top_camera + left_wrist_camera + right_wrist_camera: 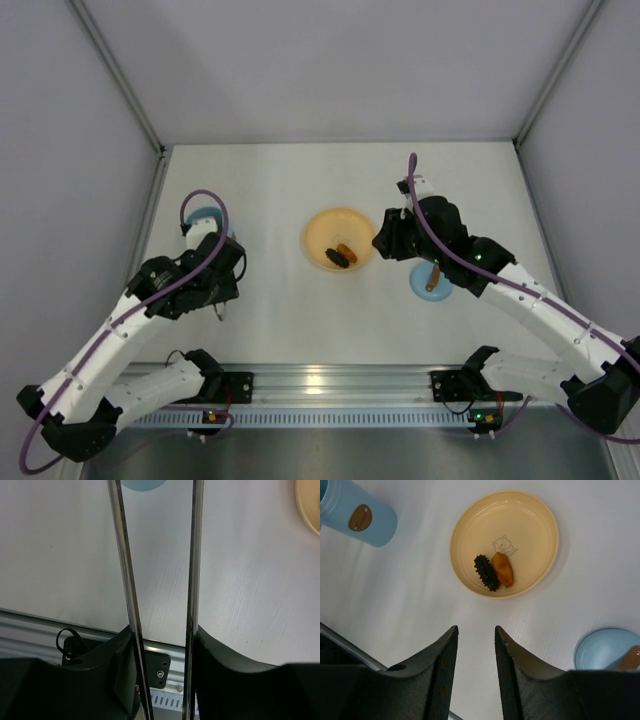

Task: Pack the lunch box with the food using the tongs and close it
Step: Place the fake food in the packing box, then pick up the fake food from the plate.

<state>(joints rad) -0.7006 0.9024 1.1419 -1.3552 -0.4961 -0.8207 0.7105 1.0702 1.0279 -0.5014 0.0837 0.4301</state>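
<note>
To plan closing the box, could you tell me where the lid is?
In the top view the lid lies right of centre, partly under the right arm, just right of the orange plate.

Lidless lunch box (pixel 357 515); food (pixel 503 570) on plate (pixel 530 530); tongs (pixel 126 580) in left pincer (pixel 164 640)

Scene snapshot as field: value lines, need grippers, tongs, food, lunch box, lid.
left gripper: part open, holding the tongs, one tong arm against each finger; tong tips out of view
right gripper: open, empty, above the table near the plate
food: dark piece and orange piece, touching, on the orange plate
lunch box: lid off, contents not visible
lid: on the table by the right arm, knob facing up
</note>
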